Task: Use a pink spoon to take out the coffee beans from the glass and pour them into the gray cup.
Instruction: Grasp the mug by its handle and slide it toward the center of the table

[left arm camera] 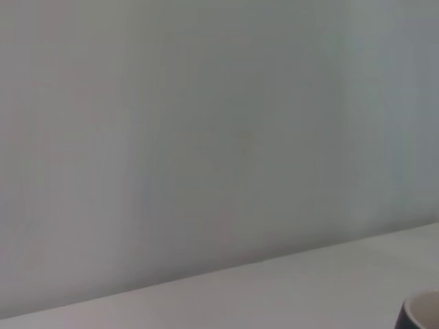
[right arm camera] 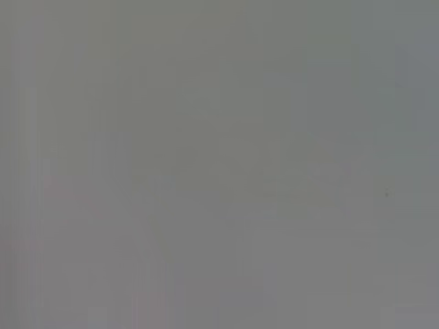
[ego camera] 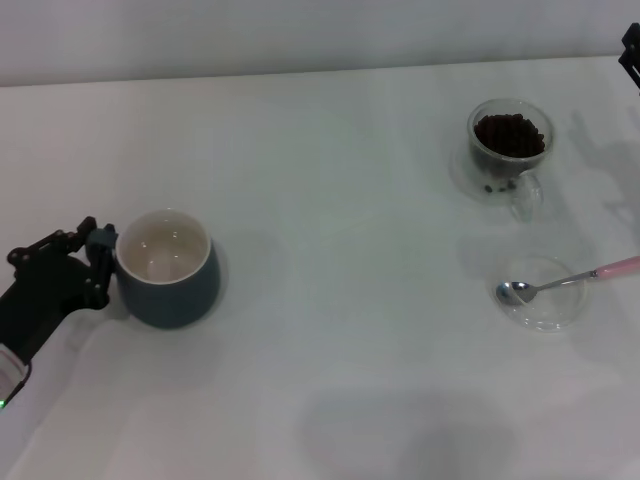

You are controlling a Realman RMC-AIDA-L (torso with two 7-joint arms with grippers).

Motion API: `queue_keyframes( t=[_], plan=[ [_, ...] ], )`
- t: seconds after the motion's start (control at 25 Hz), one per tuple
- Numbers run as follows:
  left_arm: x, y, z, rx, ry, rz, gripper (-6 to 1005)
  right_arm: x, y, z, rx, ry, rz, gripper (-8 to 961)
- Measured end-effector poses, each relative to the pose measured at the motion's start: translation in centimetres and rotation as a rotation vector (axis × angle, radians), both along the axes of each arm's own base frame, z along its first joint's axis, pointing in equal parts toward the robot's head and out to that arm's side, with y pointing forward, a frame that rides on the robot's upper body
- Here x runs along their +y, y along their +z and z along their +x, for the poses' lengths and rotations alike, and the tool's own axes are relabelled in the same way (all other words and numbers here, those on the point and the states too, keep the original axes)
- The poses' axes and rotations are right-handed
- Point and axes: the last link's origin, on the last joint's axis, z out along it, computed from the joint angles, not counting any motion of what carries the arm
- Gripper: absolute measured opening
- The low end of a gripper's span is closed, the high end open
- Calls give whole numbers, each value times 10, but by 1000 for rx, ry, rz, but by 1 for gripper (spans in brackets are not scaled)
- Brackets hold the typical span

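The gray cup [ego camera: 168, 268], with a cream inside, stands empty at the left of the white table [ego camera: 330, 230]. My left gripper [ego camera: 99, 265] is against the cup's left side, its fingers nearly closed; the cup's handle is held between them. The cup's rim also shows in a corner of the left wrist view [left arm camera: 422, 312]. The glass [ego camera: 510, 148] full of coffee beans [ego camera: 510, 134] stands at the far right. The pink spoon [ego camera: 570, 281] lies across a shallow clear dish [ego camera: 543, 305], bowl to the left. Only a dark bit of my right gripper [ego camera: 631, 50] shows at the head view's right edge.
A pale wall runs along the table's far edge. The right wrist view shows only a plain grey surface. The glass's small handle [ego camera: 527, 197] points toward me.
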Motion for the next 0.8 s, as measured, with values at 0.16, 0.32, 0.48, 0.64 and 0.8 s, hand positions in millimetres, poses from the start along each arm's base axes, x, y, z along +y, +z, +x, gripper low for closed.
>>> queue_keyframes(
  t=[0.16,0.32,0.48,0.64,0.8],
  plan=[
    [7,-6,8,10,-18,-25,173,0,0,0,-1,1,-2,873],
    [15,-13,18,30,-47,-54,171,2,-1,-2,-3,7,-5,874],
    [20,-18,28,44,-88,-81,170,8,-3,-6,-7,15,-20,873],
    [28,-27,43,71,-148,-124,168,10,-4,-7,-8,9,-28,873],
    [29,-36,57,79,-198,-160,167,12,-4,-8,-8,12,-29,872]
  ],
)
